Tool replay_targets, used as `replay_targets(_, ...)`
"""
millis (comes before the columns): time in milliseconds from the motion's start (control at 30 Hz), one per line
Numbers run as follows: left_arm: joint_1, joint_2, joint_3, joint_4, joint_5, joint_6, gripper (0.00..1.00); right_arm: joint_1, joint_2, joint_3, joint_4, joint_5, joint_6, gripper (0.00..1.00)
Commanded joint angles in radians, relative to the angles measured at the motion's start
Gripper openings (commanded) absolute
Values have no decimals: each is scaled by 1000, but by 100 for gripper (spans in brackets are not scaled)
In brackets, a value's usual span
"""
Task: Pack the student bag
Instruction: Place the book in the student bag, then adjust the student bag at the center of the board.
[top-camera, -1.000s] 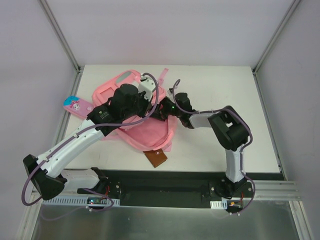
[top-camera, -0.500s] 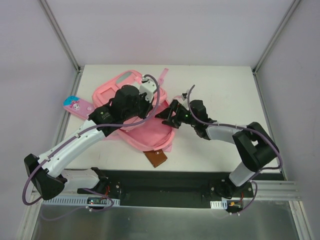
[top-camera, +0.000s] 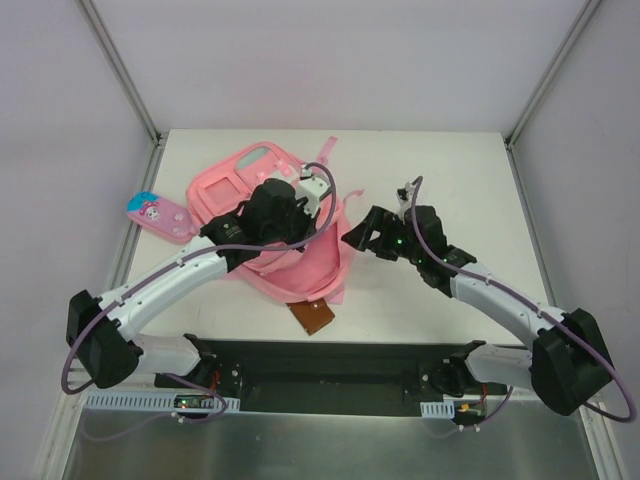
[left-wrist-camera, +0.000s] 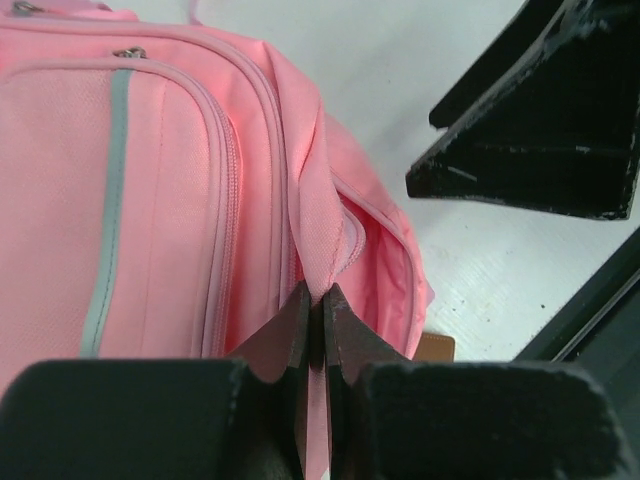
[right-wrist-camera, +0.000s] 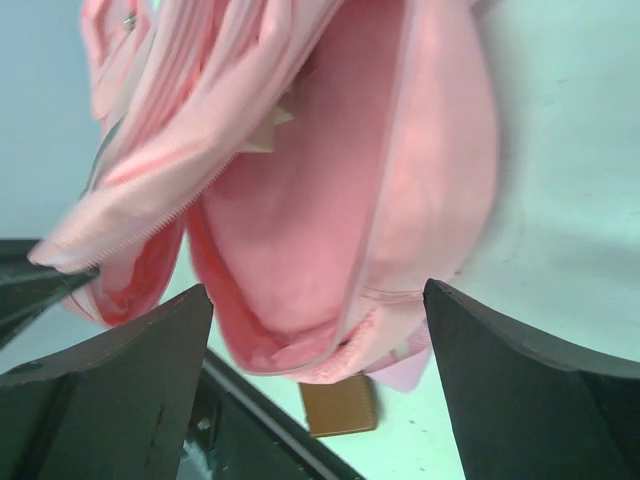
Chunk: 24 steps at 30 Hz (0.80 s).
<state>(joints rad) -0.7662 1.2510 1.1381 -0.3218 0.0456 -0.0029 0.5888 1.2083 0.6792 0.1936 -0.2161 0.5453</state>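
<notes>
The pink student bag lies left of centre on the white table, its main compartment gaping toward the right. The left gripper is pinched tight on a fold of fabric at the rim of that opening. The right gripper stands wide apart and empty, just right of the opening. A flat brown item lies at the bag's near edge. A small pink pencil case sits at the table's left edge.

Pink student bag, teal-striped; pink-and-blue cartoon pencil case.

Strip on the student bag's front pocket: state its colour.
The strip is pale teal; left wrist view shows it best.
</notes>
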Motion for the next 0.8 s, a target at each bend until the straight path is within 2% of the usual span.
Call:
replay_targets(0, -4, 50, -11, 72, 60, -72, 0, -7, 5, 69, -249, 155, -114, 88)
replay_targets(267, -4, 51, -23, 79, 72, -74, 1, 2, 224, 134, -198, 34, -102, 83)
replay_targets(300, -4, 59, -21, 78, 115, -69, 16, 0, 235, 144, -209, 46, -100, 84)
replay_targets(333, -4, 80, -5, 41, 125, -71, 45, 0, 238, 163, -232, 61, -104, 86)
replay_targets(367, -4, 85, 0, 30, 131, -83, 52, 0, 232, 164, -262, 79, -104, 87)
replay_targets(400, -4, 84, -1, 29, 161, -94, 53, -4, 224, 163, -270, 105, -100, 87)
replay_targets(500, -8, 30, -24, 30, 134, -123, 71, -20, 169, 123, -273, 138, -71, 88)
replay_targets(667, -10, -137, -32, 29, -33, -117, 92, -32, 24, 48, -284, 170, -18, 88)
replay_targets(700, -8, -159, -32, 29, -47, -120, 94, -35, 5, 27, -280, 159, -10, 89)
replay_targets(767, -8, -214, -40, 24, -113, -124, 97, -34, -29, 7, -217, 112, 16, 96)
